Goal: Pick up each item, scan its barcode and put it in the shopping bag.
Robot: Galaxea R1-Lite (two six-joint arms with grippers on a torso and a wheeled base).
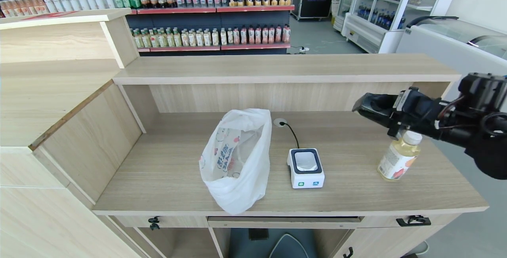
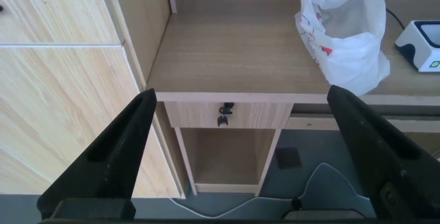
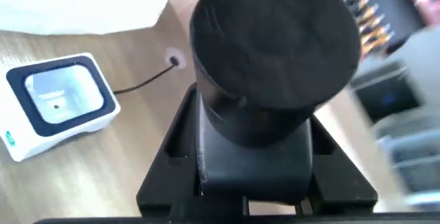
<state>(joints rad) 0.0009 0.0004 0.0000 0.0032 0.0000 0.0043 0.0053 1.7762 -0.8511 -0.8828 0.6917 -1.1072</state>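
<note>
Bottle [image 1: 398,157] upright on counter [image 1: 348,178] beneath right gripper [image 1: 363,109], grip unclear; left gripper [image 2: 242,95] spread wide

Coloured print on shopping bag [image 1: 237,163], label on bottle [image 1: 397,159] at 3 o'clock of scanner [image 1: 305,167], two small scanner badges, all too small to read

The right arm [image 1: 455,125] covers part of the cap of the bottle [image 1: 397,159], right of the scanner [image 1: 305,167]. Contents of the bag [image 1: 237,171], left of the scanner, are too unclear to tell.
</note>
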